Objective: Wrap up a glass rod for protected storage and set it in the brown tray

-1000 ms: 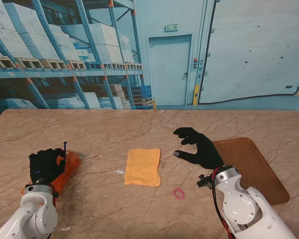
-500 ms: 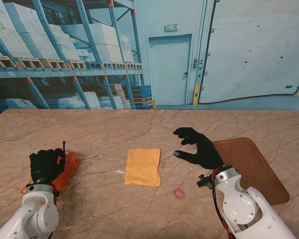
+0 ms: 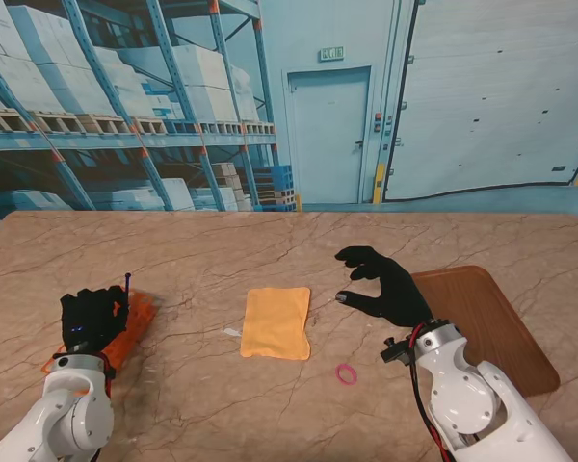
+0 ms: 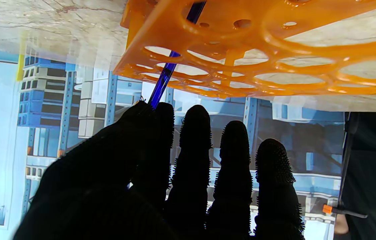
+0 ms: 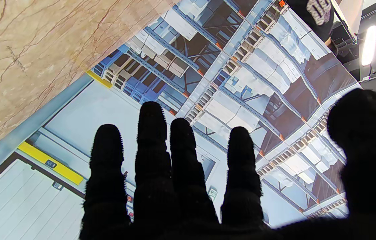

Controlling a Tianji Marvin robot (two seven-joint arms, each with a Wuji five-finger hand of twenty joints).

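The marble bench (image 3: 270,241) fills the lower half of the stand's view. At the right sits the brown tray (image 3: 491,322), flat, with nothing in it. In the middle lies the yellow cloth (image 3: 275,322), spread flat. At the far left stands the orange rack (image 3: 130,322), partly covered by the left hand (image 3: 91,318).

The right hand (image 3: 380,284) hovers between the cloth and the tray, fingers apart and lightly curled, holding nothing; its wrist view shows four fingers (image 5: 151,133) spread, with the thumb off to one side.

The left hand is over the rack, and in its wrist view the thumb and forefinger (image 4: 161,116) are pinched on the blue glass rod (image 4: 164,76), which runs up through one of the rack's round holes. From the stand only the rod's tip pokes out past the knuckles. Whether its lower end rests in the rack's base I cannot quite tell.

Smallest of all, a pink rubber band (image 3: 346,373) lies on the bench, nearer to me than the cloth, just right of its corner.
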